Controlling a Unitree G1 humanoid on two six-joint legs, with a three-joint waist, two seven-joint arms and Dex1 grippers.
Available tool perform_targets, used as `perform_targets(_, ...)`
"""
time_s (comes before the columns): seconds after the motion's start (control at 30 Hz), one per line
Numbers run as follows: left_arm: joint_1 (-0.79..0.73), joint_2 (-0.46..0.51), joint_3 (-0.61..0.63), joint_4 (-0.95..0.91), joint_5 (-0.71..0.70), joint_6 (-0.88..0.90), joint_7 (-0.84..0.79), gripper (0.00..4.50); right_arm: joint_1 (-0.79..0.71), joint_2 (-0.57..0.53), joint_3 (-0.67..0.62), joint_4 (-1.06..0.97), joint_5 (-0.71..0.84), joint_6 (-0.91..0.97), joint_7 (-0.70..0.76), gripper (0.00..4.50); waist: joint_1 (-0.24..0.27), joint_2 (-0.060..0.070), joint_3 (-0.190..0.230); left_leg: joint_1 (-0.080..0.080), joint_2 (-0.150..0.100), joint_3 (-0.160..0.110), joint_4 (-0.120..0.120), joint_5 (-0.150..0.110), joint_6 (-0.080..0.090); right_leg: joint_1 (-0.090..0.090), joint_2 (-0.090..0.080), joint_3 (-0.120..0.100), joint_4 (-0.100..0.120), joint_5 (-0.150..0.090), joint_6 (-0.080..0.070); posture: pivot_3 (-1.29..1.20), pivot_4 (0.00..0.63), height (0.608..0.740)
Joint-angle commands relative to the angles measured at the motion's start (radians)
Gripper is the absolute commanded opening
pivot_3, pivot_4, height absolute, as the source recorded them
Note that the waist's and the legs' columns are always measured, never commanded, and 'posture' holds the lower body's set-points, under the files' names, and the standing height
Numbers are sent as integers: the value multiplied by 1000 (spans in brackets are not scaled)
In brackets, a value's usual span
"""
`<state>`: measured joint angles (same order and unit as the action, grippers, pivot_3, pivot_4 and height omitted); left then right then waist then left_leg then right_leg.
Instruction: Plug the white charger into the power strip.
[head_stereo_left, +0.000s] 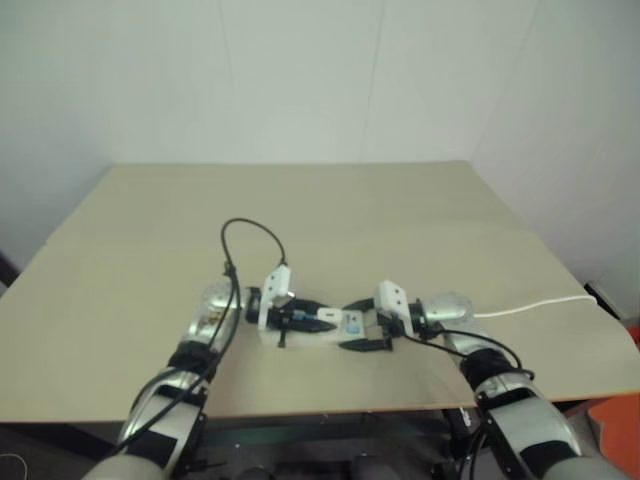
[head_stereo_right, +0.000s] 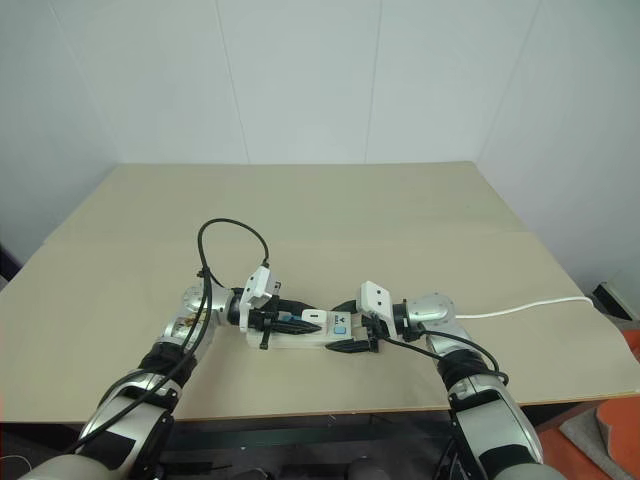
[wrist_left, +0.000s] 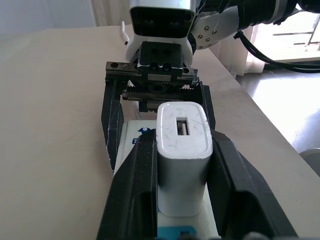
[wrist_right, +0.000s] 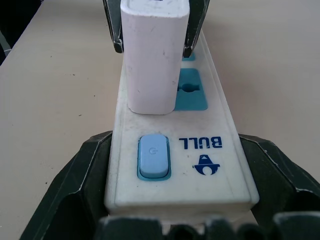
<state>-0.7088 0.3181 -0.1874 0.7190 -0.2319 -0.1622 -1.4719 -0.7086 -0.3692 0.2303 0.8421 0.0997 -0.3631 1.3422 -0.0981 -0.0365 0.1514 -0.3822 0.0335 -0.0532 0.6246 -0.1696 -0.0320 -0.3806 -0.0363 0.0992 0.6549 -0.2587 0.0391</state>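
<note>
The right gripper (wrist_right: 177, 200) clamps the switch end of the power strip (wrist_right: 210, 155), its black fingers (wrist_right: 75, 185) wide on either long side. Just past its fingertips, the white charger (wrist_right: 150, 60) stands upright on a blue socket face, its base touching the strip. The left gripper (wrist_left: 182, 165) is closed on the charger's two sides. Beyond the grippers the tan table (head_stereo_right: 330, 200) runs to a white wall, and the strip's thin cord (head_stereo_right: 530, 305) trails off behind the right wrist.

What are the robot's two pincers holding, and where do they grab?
The left pincer squeezes the white charger by its two sides. The right pincer clasps the power strip across its switch end.
</note>
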Motion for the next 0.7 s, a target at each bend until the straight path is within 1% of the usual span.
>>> perform_targets(0.03, 42, 30, -32, 75, 82, 38, 46, 1712, 21, -5, 25, 19, -56, 1, -18, 3412, -1, 0, 0, 0, 0, 0, 0, -1, -2, 0, 0, 0, 0, 0, 0, 0, 150, 740)
perform_targets(0.13, 41, 28, -17, 71, 70, 34, 42, 2598, 20, -4, 24, 20, -58, 1, -19, 3412, -2, 1, -1, -1, 0, 0, -1, -1, -2, -2, 0, 0, 0, 0, 0, 0, 150, 740)
perform_targets(0.3, 35, 25, 9, 62, 54, 26, 43, 4281, 19, -5, 24, 21, -61, 0, -20, 3412, -2, 1, -1, 0, 0, 0, -2, -1, -2, -2, 0, 0, 0, 0, 0, 0, 150, 740)
perform_targets(0.33, 35, 26, 13, 59, 52, 21, 38, 4443, 19, -6, 24, 22, -61, 0, -19, 3412, -2, 1, -1, -1, 0, 0, -2, -1, -2, -2, 0, 0, 0, 0, 0, 0, 150, 740)
perform_targets(0.47, 40, 48, 35, 16, 23, 23, -2, 4443, 14, -5, 24, 25, -62, 0, -22, 3412, -3, 1, -1, -1, 0, 0, -2, -1, -2, -3, 0, 0, 0, 0, 0, 0, 150, 740)
perform_targets(0.57, 43, 81, 71, -52, -36, 83, -43, 4443, 14, -7, 22, 24, -62, -2, -24, 3412, -8, 1, 0, -3, 0, 1, -3, -1, -2, -6, 0, 0, 0, 0, 0, 0, 150, 740)
perform_targets(0.7, 50, 152, 144, -121, -106, 131, -67, 4443, 11, -9, 10, 30, -56, 3, -36, 3412, -7, -2, 5, -4, 0, 1, -7, 0, 1, -8, 0, 0, -1, 0, -1, 0, 150, 740)
